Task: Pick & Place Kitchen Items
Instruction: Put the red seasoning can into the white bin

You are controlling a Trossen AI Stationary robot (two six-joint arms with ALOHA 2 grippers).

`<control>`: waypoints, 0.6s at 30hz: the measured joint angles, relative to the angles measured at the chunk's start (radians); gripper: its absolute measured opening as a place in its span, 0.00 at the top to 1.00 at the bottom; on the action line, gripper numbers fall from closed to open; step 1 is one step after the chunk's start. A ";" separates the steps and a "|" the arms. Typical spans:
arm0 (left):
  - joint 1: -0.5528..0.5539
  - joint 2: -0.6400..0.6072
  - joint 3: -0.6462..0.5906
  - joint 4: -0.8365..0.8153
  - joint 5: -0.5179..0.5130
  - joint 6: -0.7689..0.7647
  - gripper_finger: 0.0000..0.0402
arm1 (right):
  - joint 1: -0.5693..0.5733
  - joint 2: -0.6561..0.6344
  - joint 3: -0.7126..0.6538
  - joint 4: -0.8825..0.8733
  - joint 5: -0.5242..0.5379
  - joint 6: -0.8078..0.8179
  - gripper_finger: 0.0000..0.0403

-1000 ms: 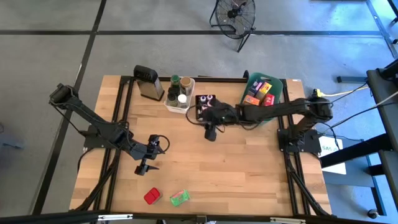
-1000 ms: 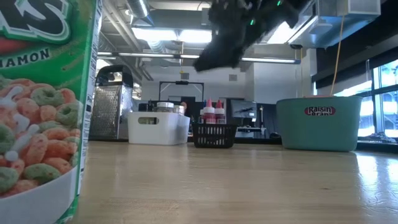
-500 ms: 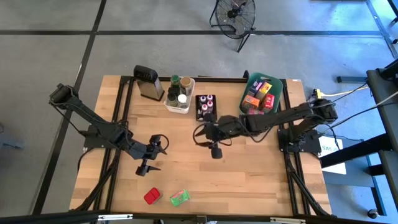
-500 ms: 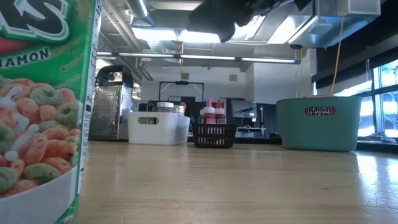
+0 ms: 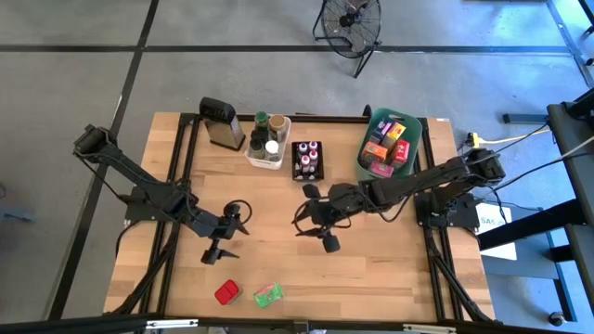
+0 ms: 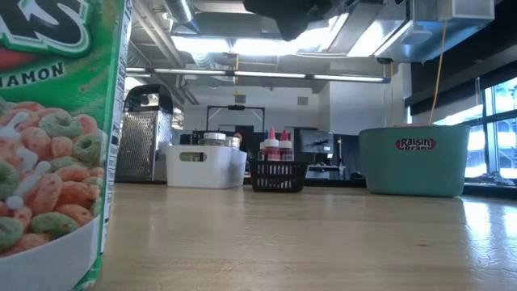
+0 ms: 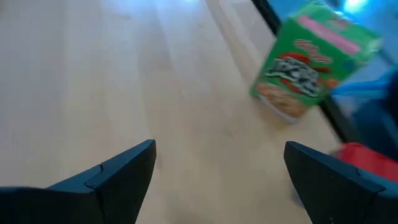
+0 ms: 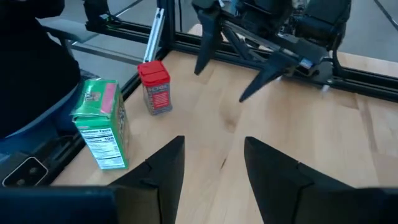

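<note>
Most kitchen items appear sorted already: packets fill the teal bin point(image 5: 391, 141), jars the white bin point(image 5: 268, 144). Well away from the teal bin, near the table's front edge, a green box point(image 5: 267, 295) and red bottle point(image 5: 225, 293) remain. Both the right gripper point(image 5: 311, 220) and left gripper point(image 5: 225, 232) hang released and empty.

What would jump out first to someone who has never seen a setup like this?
Two dark arms reach over the pale wooden table, the right gripper open above its middle and the left gripper open nearer the front edge. Near that edge stand a small green cereal box and a red-capped bottle. Along the far edge sits a teal bin full of colourful packets.
</note>
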 joint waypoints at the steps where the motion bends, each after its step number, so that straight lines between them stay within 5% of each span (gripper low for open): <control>1: -0.001 0.000 0.000 -0.002 0.029 -0.022 0.13 | 0.003 0.000 0.000 0.000 0.000 0.000 0.58; 7: -0.018 0.000 0.037 -0.006 0.174 -0.154 0.13 | 0.011 0.000 0.000 0.000 0.000 0.000 0.58; 18: -0.255 0.000 0.248 0.021 -0.176 -0.007 0.13 | 0.011 0.000 0.000 0.003 0.001 -0.102 0.58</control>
